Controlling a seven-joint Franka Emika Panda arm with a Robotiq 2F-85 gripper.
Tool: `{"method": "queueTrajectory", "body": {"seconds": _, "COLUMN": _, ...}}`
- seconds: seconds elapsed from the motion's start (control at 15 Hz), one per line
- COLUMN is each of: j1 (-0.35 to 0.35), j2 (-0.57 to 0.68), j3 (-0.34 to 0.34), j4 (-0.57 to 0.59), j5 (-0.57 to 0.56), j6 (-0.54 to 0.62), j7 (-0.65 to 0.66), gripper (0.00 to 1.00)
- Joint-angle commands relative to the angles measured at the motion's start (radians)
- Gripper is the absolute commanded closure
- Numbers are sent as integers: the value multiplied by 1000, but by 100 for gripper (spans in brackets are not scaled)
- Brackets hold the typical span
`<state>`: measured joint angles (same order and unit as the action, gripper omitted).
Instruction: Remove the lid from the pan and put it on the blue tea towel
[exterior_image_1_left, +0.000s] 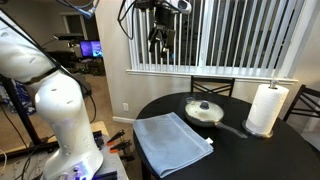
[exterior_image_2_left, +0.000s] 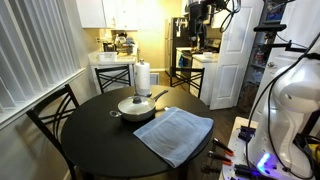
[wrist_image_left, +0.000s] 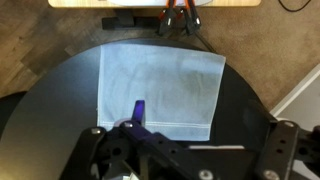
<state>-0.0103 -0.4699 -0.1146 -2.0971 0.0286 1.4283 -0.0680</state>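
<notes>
Done 0 of 2 steps (neither lift nor placing): gripper (exterior_image_1_left: 160, 40) fingers spread and empty, with the lid (exterior_image_1_left: 204, 107) seated on the pan (exterior_image_2_left: 137, 114) far below and aside of them, the blue tea towel (wrist_image_left: 160, 88) bare beneath.

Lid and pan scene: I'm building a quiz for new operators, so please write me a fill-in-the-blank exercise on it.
The lid rests on the ____. The towel lies flat on the round ____. The paper roll stands ____. The hand hangs high, holding ____.
Missing words: pan; table; upright; nothing.
</notes>
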Motion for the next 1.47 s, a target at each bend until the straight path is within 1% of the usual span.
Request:
{"method": "queueTrajectory", "body": {"seconds": 0.0, "j1": 35, "j2": 181, "j3": 77, "j4": 140, "j5": 19, "j6": 72, "j7": 8, "gripper": 0}}
{"method": "queueTrajectory", "body": {"seconds": 0.13, "j1": 46, "j2": 279, "j3": 107, "j4": 195, "j5": 3, "j6": 134, "j7": 21, "gripper": 0}}
{"method": "queueTrajectory", "body": {"seconds": 0.27, "j1": 39, "j2": 382, "j3": 118, "j4": 241, "j5": -8, "j6": 205, "j7": 47, "gripper": 0}}
{"method": "queueTrajectory", "body": {"seconds": 0.47, "j1": 22, "j2": 507, "j3": 106, "j4": 295, "j5": -3, "j6": 302, "j7": 71, "gripper": 0}}
{"method": "queueTrajectory", "body": {"seconds": 0.67, "j1": 10, "j2": 583, "j3": 95, "j4": 334, "j5": -1, "j6": 338, "j7": 70, "gripper": 0}}
{"method": "queueTrajectory", "body": {"seconds": 0.93, "j1": -1, "j2": 631, "j3": 85, "j4": 370, "j5": -5, "j6": 336, "j7": 68, "gripper": 0}}
{"method": "queueTrajectory", "body": {"seconds": 1.0, "j1": -3, "j2": 636, "j3": 84, "j4": 375, "j5": -1, "j6": 315, "j7": 61, "gripper": 0}}
{"method": "queueTrajectory", "body": {"seconds": 1.07, "j1": -1, "j2": 623, "j3": 86, "j4": 356, "j5": 1, "j6": 332, "j7": 53, "gripper": 0}}
{"method": "queueTrajectory", "body": {"seconds": 1.4, "j1": -4, "j2": 631, "j3": 85, "j4": 361, "j5": 1, "j6": 332, "j7": 53, "gripper": 0}}
